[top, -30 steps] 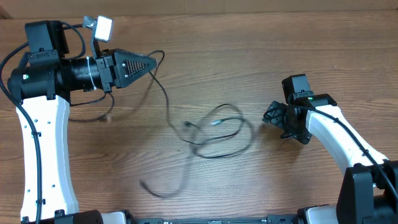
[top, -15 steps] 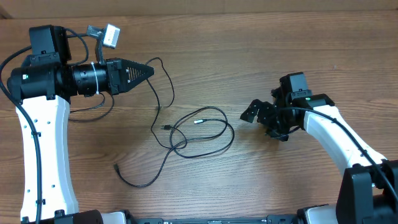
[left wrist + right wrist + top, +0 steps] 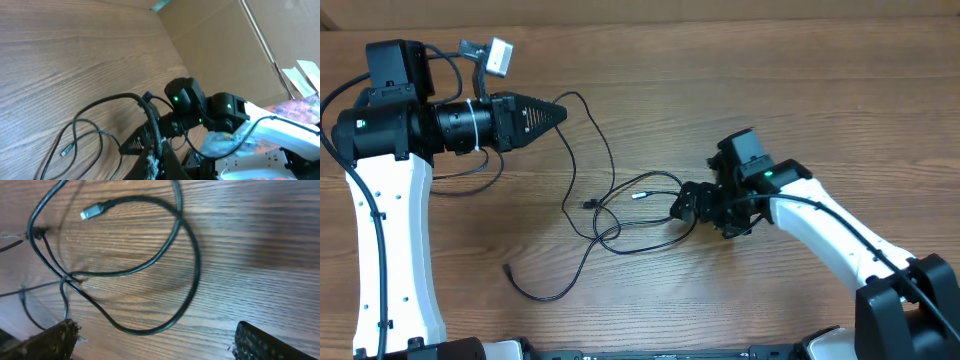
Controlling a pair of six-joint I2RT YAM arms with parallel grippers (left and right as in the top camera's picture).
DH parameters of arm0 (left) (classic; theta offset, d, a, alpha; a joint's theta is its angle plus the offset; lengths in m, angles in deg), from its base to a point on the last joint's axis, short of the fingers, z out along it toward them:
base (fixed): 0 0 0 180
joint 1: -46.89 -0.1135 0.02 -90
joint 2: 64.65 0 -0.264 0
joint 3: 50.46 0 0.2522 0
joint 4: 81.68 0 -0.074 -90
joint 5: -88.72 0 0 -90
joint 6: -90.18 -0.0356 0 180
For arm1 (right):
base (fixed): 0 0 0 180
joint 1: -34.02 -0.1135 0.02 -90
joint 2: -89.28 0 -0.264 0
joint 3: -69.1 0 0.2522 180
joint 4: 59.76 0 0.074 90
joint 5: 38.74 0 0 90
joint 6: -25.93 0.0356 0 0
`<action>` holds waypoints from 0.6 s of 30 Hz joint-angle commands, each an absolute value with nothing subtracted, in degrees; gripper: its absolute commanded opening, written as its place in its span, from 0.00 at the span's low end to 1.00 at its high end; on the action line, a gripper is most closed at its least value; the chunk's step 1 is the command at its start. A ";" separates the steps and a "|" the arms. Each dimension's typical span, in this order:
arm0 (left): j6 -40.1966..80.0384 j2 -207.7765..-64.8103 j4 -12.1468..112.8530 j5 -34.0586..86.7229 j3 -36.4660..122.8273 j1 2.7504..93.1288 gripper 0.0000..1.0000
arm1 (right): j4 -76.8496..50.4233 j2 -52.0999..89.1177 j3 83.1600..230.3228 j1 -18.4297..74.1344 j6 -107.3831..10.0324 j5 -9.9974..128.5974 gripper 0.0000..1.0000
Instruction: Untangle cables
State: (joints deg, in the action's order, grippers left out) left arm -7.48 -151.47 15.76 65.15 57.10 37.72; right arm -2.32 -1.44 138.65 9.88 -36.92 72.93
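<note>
Cables lie looped just before the right gripper, jaws spread.

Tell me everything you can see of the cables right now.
The cables are thin black cords, tangled in crossing loops flat on the wooden table mid-scene. One silver-white plug lies inside the loops. One strand runs to the left pincer, which is shut on it. The right pincer stands open at the loops' right edge; contact unclear.
</note>
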 commanded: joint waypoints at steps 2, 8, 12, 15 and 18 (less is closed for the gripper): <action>-8.55 -151.12 12.31 56.04 58.39 38.25 0.04 | -3.74 -1.63 138.39 7.62 -36.92 68.67 0.99; -8.53 -151.12 6.34 44.04 58.28 38.33 0.04 | -4.04 -1.72 138.39 7.49 -36.92 68.64 1.00; -7.21 -151.15 3.83 38.44 58.22 38.36 0.04 | -4.35 -1.72 138.39 7.49 -36.92 68.67 1.00; -4.90 -151.15 2.72 34.20 57.96 38.36 0.04 | -4.37 -1.72 138.39 7.49 -36.92 68.67 1.00; -2.23 -151.15 2.43 31.12 55.49 38.79 0.05 | -4.37 -1.72 138.39 7.49 -36.92 68.67 1.00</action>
